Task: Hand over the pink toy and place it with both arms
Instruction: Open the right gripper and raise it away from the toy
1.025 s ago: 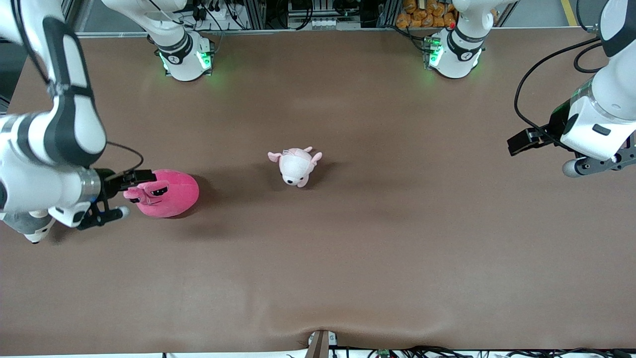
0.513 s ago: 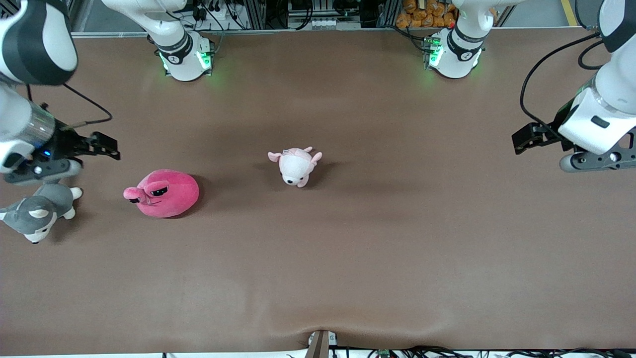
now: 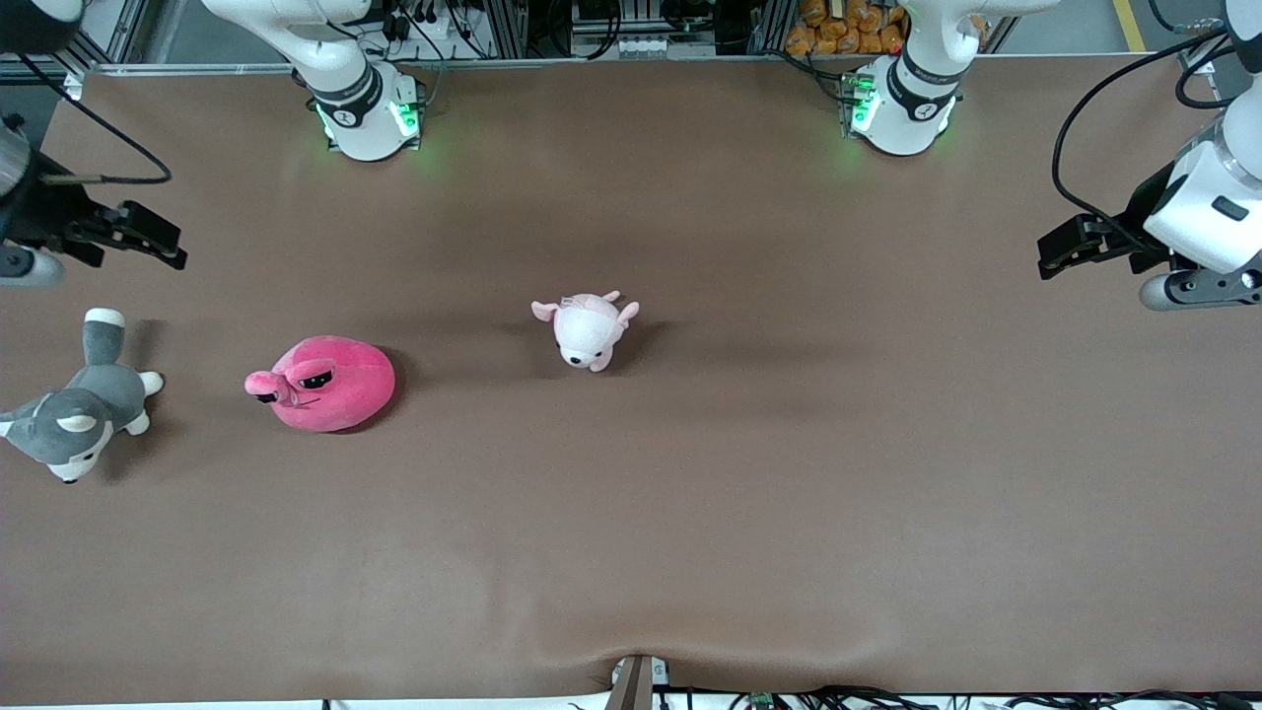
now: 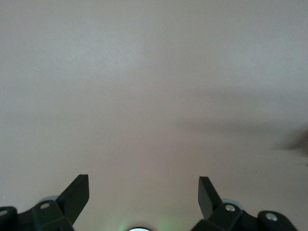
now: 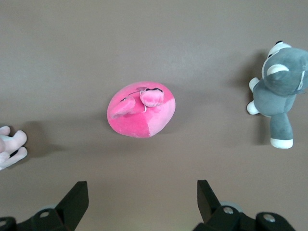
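Note:
The pink toy is a round hot-pink plush with two eye bumps. It lies on the brown table toward the right arm's end and shows in the right wrist view. My right gripper is open and empty, high over bare table at the right arm's end, apart from the toy. My left gripper is open and empty, high over bare table at the left arm's end. Its wrist view shows only table.
A grey-and-white husky plush lies at the right arm's end of the table, beside the pink toy, and shows in the right wrist view. A small pale pink-and-white plush lies near the table's middle.
My right gripper has risen from beside the pink toy and drawn back toward the table's end, uncovering the husky. My left gripper has risen a little. The toys have not moved.

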You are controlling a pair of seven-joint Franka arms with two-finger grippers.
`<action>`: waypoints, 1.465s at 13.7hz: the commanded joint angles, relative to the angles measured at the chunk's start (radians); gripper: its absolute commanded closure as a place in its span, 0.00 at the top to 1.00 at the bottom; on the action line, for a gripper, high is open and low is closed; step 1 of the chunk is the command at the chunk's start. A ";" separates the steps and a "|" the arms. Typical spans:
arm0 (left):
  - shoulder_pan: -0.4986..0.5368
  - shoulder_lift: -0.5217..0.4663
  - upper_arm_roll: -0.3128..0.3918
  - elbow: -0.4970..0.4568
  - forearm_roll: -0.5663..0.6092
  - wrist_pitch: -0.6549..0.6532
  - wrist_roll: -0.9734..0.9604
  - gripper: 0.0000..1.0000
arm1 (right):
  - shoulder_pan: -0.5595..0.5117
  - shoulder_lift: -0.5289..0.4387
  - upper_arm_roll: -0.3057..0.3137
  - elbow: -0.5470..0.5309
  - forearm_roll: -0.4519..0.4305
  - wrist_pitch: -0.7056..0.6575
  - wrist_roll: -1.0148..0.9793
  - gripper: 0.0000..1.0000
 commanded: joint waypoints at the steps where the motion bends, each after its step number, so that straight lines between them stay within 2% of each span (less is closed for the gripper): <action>1: -0.014 -0.025 0.013 -0.020 -0.015 0.009 0.020 1.00 | -0.024 0.005 0.010 0.037 -0.004 -0.058 0.020 1.00; 5: -0.013 -0.031 0.015 0.045 0.000 -0.059 0.025 1.00 | -0.022 0.009 0.010 0.037 -0.002 -0.057 0.015 1.00; 11: -0.005 -0.044 0.015 0.033 -0.014 -0.095 0.028 1.00 | -0.017 0.012 0.010 0.033 0.000 -0.055 0.014 1.00; 18: -0.005 -0.038 0.015 0.029 0.009 -0.066 0.026 1.00 | -0.014 0.015 0.012 0.033 0.000 -0.054 0.014 1.00; 20: 0.015 -0.044 0.019 0.029 -0.026 -0.066 0.029 1.00 | -0.014 0.017 0.012 0.033 0.000 -0.054 0.014 1.00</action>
